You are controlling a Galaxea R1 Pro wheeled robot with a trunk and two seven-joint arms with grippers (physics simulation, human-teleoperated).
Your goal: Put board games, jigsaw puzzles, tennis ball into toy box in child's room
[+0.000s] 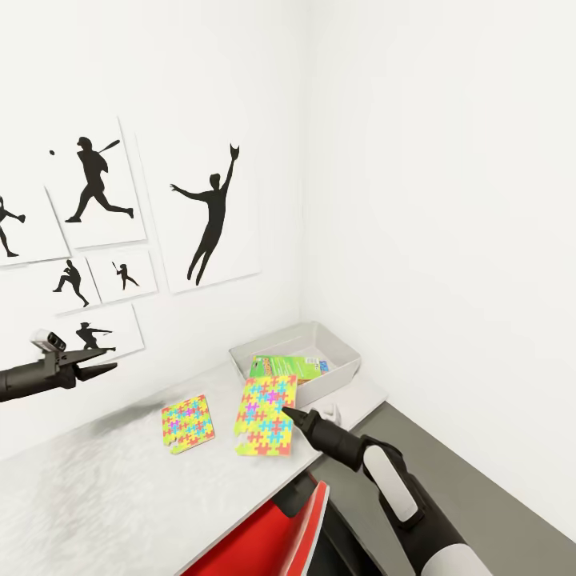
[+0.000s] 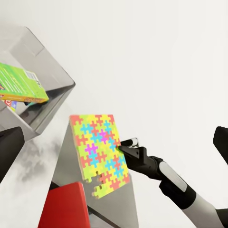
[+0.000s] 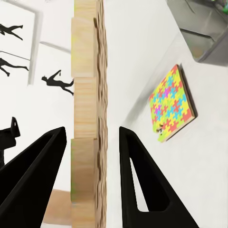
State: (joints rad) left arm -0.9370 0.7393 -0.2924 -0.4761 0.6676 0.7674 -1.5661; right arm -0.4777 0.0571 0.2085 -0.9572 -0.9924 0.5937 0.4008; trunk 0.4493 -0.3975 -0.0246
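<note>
**So, one puzzle up off the bench, one still lying flat**

Right tool (image 1: 286, 414) is clamped on the edge of a jigsaw puzzle (image 1: 266, 414), holding it tilted up just in front of the toy box (image 1: 336, 346). In the right wrist view you can see the wooden edge of the board sitting between the two black fingers (image 3: 142, 185), so the grip is on the thin side, not across the face. The second jigsaw puzzle (image 1: 188, 423) lies flat on the bench (image 1: 96, 488), a little to the left of the held one and apart from it.

The toy box sits in the corner of the bench against the wall and already has a green board game (image 1: 284, 366) in it, leaning at an angle.

Left tool (image 1: 102, 370) hangs off to the left, above the bench, near the baseball posters (image 1: 96, 184). Its fingers look apart and hold nothing.

Handling-wise, my guess is the puzzle is a thin, stiff, light board, so an edge pinch works but it'll want to pivot in the grip if it bumps the box rim. The flat one looks trickier to me: nothing to grab from above, so probably best to get at an edge near the bench's front lip.
</note>
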